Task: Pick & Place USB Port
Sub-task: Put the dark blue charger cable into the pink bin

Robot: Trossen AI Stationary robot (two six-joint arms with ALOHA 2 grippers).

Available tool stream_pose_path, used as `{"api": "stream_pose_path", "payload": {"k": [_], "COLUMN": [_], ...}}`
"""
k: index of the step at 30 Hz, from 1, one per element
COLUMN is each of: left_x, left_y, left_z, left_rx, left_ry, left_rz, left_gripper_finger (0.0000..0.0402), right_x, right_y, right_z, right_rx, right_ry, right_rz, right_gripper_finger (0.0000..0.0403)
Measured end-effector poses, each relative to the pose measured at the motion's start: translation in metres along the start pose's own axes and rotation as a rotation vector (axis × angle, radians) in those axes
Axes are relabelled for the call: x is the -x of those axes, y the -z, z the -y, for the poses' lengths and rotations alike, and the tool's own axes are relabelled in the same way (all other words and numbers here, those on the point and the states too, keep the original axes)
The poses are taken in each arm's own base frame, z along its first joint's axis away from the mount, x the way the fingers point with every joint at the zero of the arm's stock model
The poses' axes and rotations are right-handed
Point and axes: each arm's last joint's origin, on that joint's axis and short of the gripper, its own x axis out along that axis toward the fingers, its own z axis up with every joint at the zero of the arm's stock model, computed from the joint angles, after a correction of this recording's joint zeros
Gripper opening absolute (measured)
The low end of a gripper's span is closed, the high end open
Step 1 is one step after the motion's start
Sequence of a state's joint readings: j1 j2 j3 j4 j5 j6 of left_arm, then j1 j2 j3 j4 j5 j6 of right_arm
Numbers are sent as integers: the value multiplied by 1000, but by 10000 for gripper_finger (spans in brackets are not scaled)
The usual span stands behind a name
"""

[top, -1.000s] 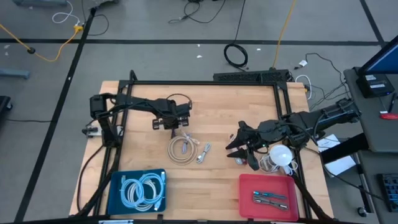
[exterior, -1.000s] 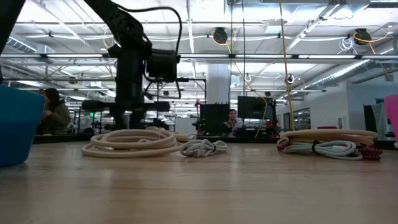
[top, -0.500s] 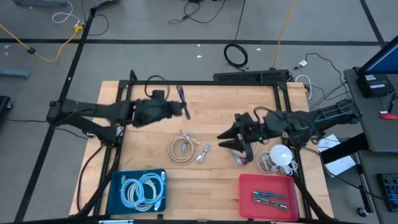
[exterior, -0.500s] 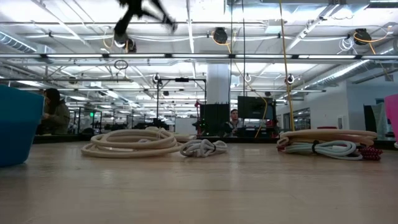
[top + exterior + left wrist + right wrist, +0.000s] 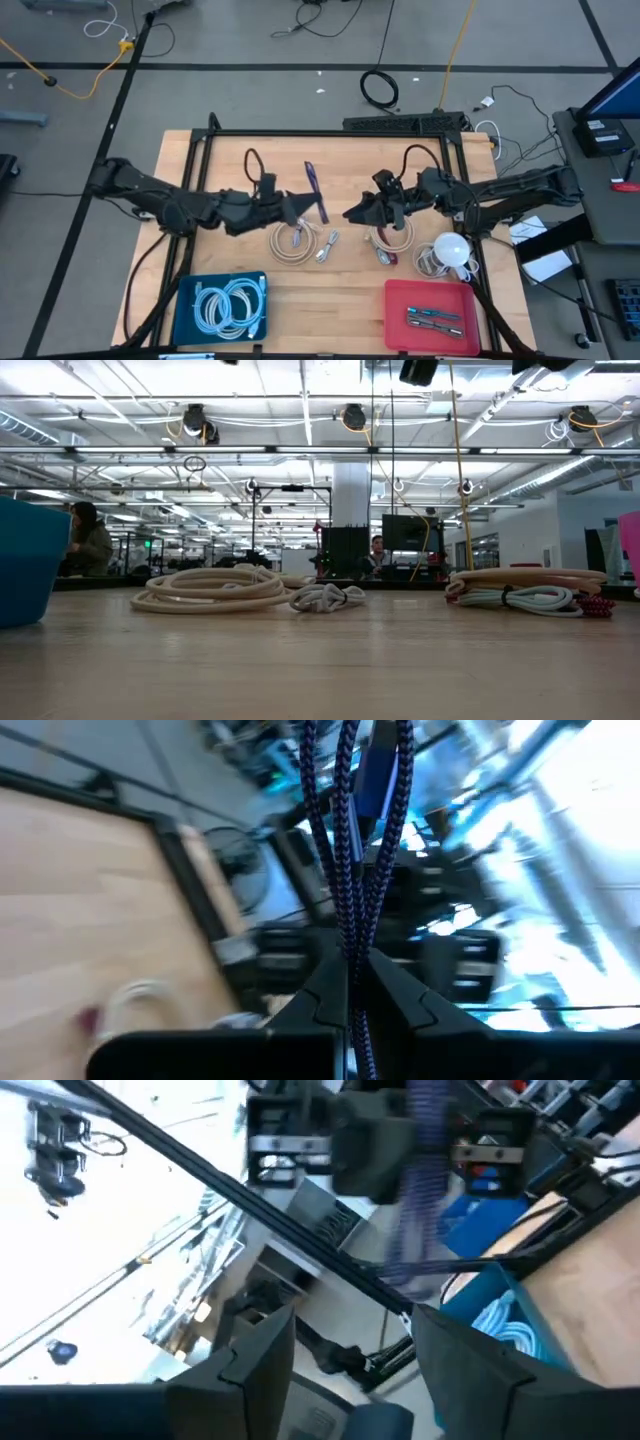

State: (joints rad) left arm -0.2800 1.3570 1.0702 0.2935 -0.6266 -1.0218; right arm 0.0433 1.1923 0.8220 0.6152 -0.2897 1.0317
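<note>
Cable (image 5: 315, 190) handling is underway above the middle of the table (image 5: 350, 300): a dark blue-purple braided USB cable is clenched in the left gripper (image 5: 300, 207), whose fingers are closed tight on the folded strands, so that the loop stands up clear of the wood. In the left wrist view the cable (image 5: 355, 850) is seen as several woven strands bunched together, with a flat blue plug part among them, running straight out from between the closed fingers. It is judged to be held up this way so that it can be offered to the other arm. The right gripper (image 5: 355, 212) is raised opposite, near the table's middle and pointed at the left one, with its fingers spread and nothing between them; in its wrist view the cable (image 5: 425, 1190) is seen hanging ahead, apart from the fingers. A handover is judged to be the step in hand, since the red tray (image 5: 395, 300) at the near right corner lies on the right arm's side. On the wood below, 1 cream coil (image 5: 290, 242) and a grey cable (image 5: 327, 245) lie near the middle, more coils (image 5: 385, 240) lie beneath the right arm, and a blue bin (image 5: 185, 300) with pale cables sits at the near left corner.
</note>
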Motion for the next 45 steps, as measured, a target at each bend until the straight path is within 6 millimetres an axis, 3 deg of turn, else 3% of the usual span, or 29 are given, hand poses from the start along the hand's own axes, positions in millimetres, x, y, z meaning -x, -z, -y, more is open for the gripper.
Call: {"api": "stream_pose_path", "payload": {"k": [11,16,20,25,30,32,35,38,45], "left_x": [-31,-52,-62,-63,-64,-64,-65,-56,-1], "left_y": [22,16,12,9,7,7,6,-7,-63], "left_z": [3,18,26,32,33,33,33,41,84], "left_rx": [58,14,-47,-68,-69,-68,-73,-89,-144], "left_ry": [83,105,23,-15,-3,3,23,80,324], "left_rz": [-61,-86,-147,-189,-175,-184,-197,-221,-134], "left_gripper_finger": [13,13,13,13,14,27,68,117,211], "right_x": [1,1,1,1,-1,-1,-1,-1,2], "right_y": [2,2,1,3,7,9,10,12,19], "right_z": [4,4,3,1,-2,-3,-3,-3,-4], "right_rx": [-11,-8,3,9,32,53,45,42,42], "right_ry": [11,11,5,-13,-26,-29,-36,-45,-90], "right_rz": [-4,-2,0,0,-17,-20,-35,-81,-246], "right_gripper_finger": [222,222,214,159,44,16,18,12,11]}}
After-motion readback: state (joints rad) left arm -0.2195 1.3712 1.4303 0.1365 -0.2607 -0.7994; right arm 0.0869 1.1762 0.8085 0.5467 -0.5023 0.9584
